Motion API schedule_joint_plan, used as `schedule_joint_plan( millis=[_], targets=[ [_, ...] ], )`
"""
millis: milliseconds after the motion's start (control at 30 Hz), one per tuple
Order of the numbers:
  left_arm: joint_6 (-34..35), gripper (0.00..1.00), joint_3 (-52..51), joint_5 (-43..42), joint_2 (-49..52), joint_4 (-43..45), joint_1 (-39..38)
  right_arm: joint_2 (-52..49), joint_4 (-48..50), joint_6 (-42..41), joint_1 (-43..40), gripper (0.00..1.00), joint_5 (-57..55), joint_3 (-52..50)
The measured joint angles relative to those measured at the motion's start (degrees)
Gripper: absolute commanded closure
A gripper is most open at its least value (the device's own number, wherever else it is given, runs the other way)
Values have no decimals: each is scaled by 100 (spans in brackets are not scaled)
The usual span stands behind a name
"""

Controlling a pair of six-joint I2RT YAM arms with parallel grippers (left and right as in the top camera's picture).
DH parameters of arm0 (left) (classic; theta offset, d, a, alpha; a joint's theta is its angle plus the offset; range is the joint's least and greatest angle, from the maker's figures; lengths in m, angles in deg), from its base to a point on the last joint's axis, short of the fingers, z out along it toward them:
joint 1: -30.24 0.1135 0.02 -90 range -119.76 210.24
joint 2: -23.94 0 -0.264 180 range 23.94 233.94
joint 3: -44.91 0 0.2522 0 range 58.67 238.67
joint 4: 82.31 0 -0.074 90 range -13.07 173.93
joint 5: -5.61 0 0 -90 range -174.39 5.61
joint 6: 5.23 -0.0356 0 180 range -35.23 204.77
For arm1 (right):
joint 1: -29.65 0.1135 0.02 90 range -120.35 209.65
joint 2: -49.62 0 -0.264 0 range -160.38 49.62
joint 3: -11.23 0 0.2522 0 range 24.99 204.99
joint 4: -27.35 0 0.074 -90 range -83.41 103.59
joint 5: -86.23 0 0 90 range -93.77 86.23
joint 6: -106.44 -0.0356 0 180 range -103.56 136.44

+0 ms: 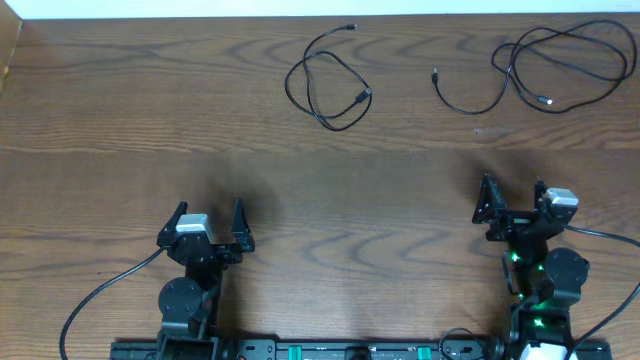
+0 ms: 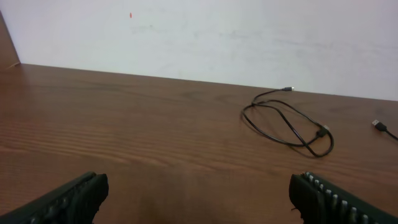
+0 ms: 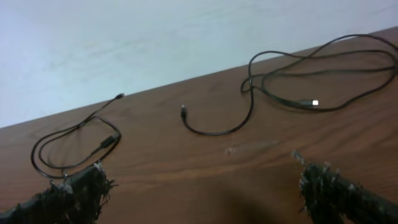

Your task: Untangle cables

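Two thin black cables lie apart at the far side of the wooden table. One is a small loop (image 1: pixel 362 98) near the centre, also in the left wrist view (image 2: pixel 322 131) and the right wrist view (image 3: pixel 107 142). The other is a larger coil (image 1: pixel 545 100) at the far right, with a tail ending in a plug (image 1: pixel 436 75); its coil fills the upper right of the right wrist view (image 3: pixel 311 102). My left gripper (image 1: pixel 209 212) (image 2: pixel 199 193) and right gripper (image 1: pixel 513 190) (image 3: pixel 202 186) both stand open near the front edge, well short of the cables, with nothing between their fingers.
The wooden table (image 1: pixel 120 120) meets a white wall (image 2: pixel 199 37) at its far edge. A raised wooden side (image 1: pixel 10 50) runs along the far left. Thick black wires (image 1: pixel 100 295) trail from the grippers at the front.
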Motion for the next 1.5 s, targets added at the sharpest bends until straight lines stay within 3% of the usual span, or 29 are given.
schedule_joint_plan(
  millis=[200,533,733,1500],
  targets=[
    [0,2,0,0,0,-2,2,553,-1102,197,0,1,-50,0],
    [0,2,4,-7,2,-4,2,2411,-3252,979,0,1,-59,2],
    [-2,2,4,-4,0,-4,0,3541,-3259,1447,0,1,-76,2],
    [-2,2,4,-4,0,-4,0,3563,-3342,1711,754,1,-717,2]
  ],
)
